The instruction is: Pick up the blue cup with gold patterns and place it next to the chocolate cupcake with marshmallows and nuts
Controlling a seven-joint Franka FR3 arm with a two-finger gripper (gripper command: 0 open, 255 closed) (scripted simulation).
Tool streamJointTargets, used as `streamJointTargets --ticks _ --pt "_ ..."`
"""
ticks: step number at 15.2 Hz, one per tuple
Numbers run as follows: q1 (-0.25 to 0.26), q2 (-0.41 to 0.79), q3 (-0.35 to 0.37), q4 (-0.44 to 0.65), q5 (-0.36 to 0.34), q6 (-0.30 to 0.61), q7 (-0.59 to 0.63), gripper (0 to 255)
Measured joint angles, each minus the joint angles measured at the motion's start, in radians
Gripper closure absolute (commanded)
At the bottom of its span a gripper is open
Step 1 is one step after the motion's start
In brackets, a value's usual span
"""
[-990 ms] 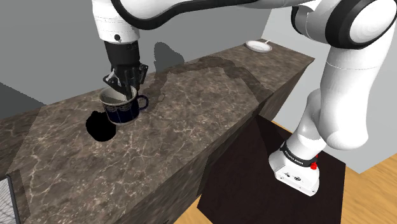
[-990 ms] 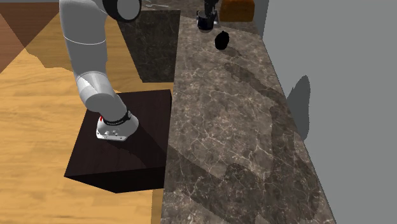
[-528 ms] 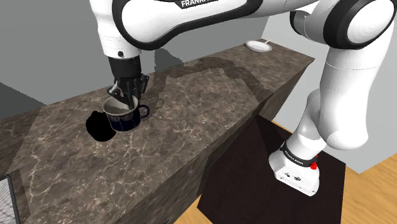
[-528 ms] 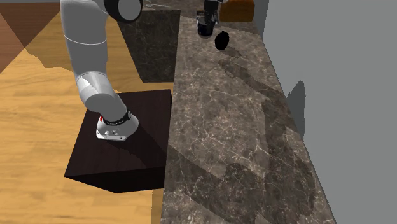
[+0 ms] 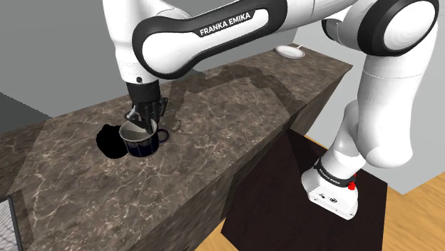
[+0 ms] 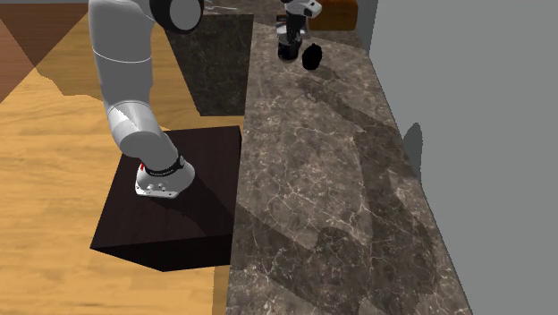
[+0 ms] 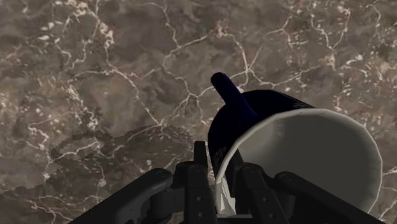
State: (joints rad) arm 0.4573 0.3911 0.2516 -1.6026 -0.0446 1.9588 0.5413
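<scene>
On the counter [image 5: 214, 142], toward the shoulder view's left, I see the dark cupcake [image 5: 109, 141], with the dark blue cup [image 5: 142, 145], pale inside, just to its right. My tool [image 5: 145, 120] is clamped on the cup's rim, one finger [image 7: 200, 175] outside the wall and the other inside. A white plate [image 5: 289, 51] sits far off to the right.

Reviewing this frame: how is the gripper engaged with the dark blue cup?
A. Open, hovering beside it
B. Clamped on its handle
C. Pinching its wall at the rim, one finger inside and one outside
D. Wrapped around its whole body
C: in the wrist view the gripper clasps the white-lined wall of the cup between its fingers, while the handle sticks out free.
</scene>
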Motion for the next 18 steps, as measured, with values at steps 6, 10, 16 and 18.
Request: streamJointTargets --ticks 6,10,16,18 --pt "0.000 0.027 -0.004 -0.042 -0.007 0.068 0.000 255" --pt "0.001 0.041 -0.006 -0.063 -0.011 0.103 0.001 255" --pt "0.001 0.042 -0.006 -0.066 -0.011 0.108 0.002 0" --pt "0.001 0.042 -0.006 -0.066 -0.011 0.108 0.002 0"
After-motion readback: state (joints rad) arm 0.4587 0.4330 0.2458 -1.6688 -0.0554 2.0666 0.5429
